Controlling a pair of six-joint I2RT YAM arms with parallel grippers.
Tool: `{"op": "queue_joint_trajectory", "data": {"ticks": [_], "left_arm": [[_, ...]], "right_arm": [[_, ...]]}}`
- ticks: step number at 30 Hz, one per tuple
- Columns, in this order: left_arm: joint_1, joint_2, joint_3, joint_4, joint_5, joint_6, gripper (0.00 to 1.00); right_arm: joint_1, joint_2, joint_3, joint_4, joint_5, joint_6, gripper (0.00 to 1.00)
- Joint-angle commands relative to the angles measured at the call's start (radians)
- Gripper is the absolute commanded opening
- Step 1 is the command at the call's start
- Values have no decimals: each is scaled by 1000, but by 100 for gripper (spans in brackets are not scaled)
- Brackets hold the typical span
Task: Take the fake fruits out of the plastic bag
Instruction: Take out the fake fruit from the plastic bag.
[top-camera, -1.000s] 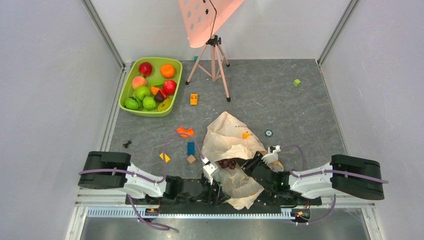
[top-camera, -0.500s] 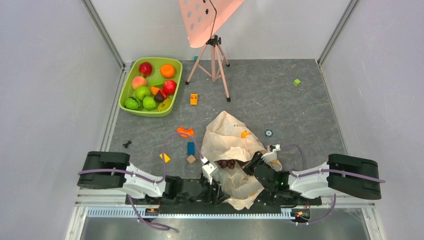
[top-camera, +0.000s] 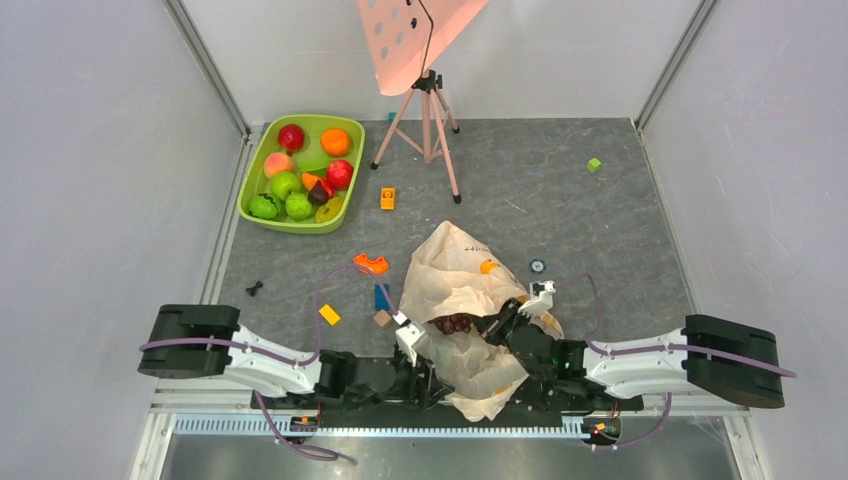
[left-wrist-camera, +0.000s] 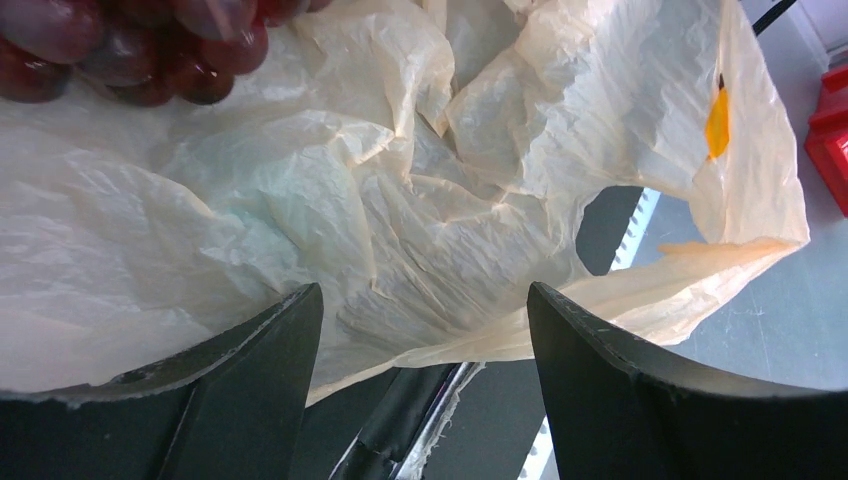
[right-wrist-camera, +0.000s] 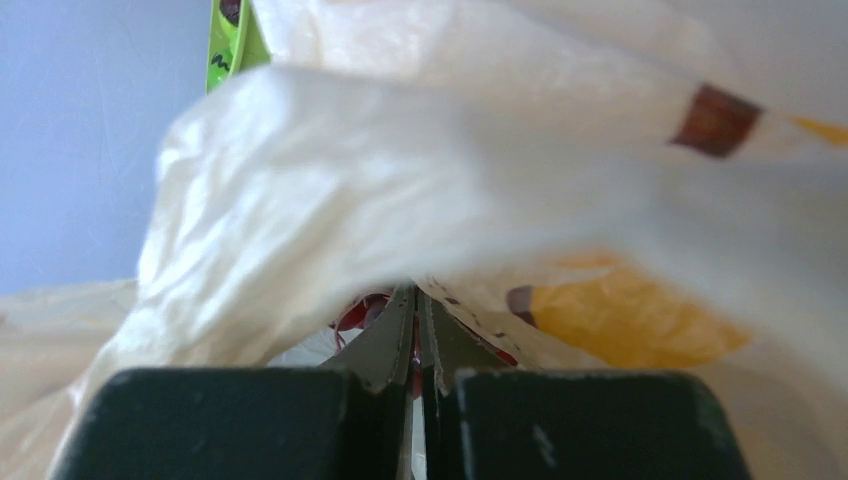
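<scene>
The pale peach plastic bag (top-camera: 455, 275) lies crumpled at the near middle of the table. A dark purple grape bunch (top-camera: 455, 324) shows at its mouth, and at the top left of the left wrist view (left-wrist-camera: 130, 50). My left gripper (top-camera: 405, 338) is open and empty just left of the grapes, with bag film (left-wrist-camera: 400, 200) and the bag's edge between its fingers. My right gripper (top-camera: 495, 325) reaches in from the right under a fold of the bag (right-wrist-camera: 400, 150). It is shut (right-wrist-camera: 417, 300), with red grape (right-wrist-camera: 360, 312) at its tips.
A lime-green tub (top-camera: 256, 190) with several fruits stands far left. A tripod (top-camera: 430, 120) stands at the back. An orange arc piece (top-camera: 370, 264), yellow (top-camera: 329, 314), blue (top-camera: 381, 295) and tan (top-camera: 382, 319) blocks lie left of the bag. A green block (top-camera: 594, 165) lies far right.
Both arms have stretched out, their rear links swinging outward. The right gripper has shut and risen a little at the bag mouth, and the bag has shifted slightly left.
</scene>
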Motion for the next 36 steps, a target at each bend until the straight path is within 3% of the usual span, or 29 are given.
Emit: {"op": "queue_joint_trajectory", "data": {"ticks": [1, 17, 24, 36], "left_arm": [[-6, -88, -13, -72, -81, -11, 81], [-6, -433, -48, -338, -233, -21, 81], [-5, -520, -61, -414, -276, -27, 82], [-6, -505, -48, -418, -303, -34, 82]], "right_arm": [[33, -61, 62, -50, 53, -202, 0], [175, -264, 258, -251, 132, -640, 0], [175, -328, 395, -357, 10, -797, 0], [175, -384, 619, -519, -225, -969, 0]]}}
